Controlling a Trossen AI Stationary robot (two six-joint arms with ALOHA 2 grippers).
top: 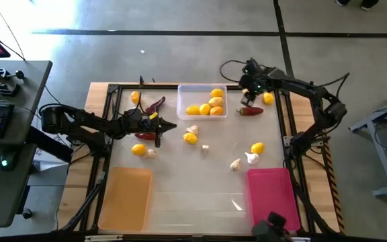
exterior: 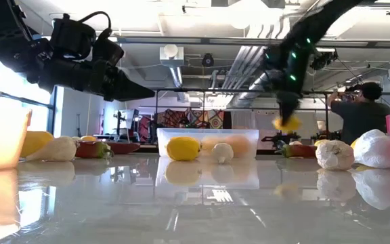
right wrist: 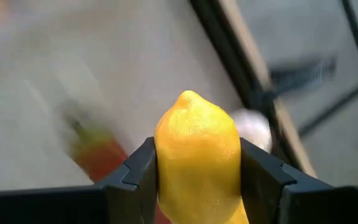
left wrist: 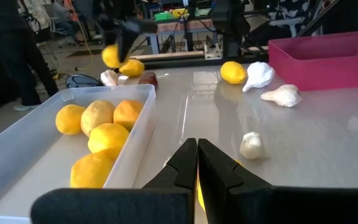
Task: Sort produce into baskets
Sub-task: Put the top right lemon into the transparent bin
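Right gripper [right wrist: 197, 171] is clamped on a lemon [right wrist: 197, 162], one finger on each flank, the fruit's nipple end pointing away from the wrist. From overhead that gripper [top: 266, 96] hangs near the table's far right corner, just right of the clear tray [top: 201, 101]; the low view shows the lemon [exterior: 287, 123] lifted off the tabletop. A red chili pepper [top: 250, 111] lies on the table close beneath it.

Left gripper [left wrist: 197, 165] has its fingers pressed together with nothing between them. It sits over the table's left-centre [top: 168, 126], raised above the surface, pointing toward the clear tray, with another dark chili [top: 155, 105] just beyond it.

Clear tray holds about five lemons [top: 205, 105]. Loose on the table: lemons [top: 138, 150], and garlic bulbs [top: 250, 158] between the clear tray and the pink tray [top: 269, 190]. Orange tray [top: 125, 198] sits at the near left, nothing visible in it; pink tray at near right likewise.

Hard to make out: the right wrist view's background is smeared, the red chili pepper and a garlic bulb behind the lemon are blurred. Pink tray is cut off at the low view's right edge. A person [exterior: 359, 112] stands beyond the table.

Open surface lies in the table's near centre, between the orange and pink trays.
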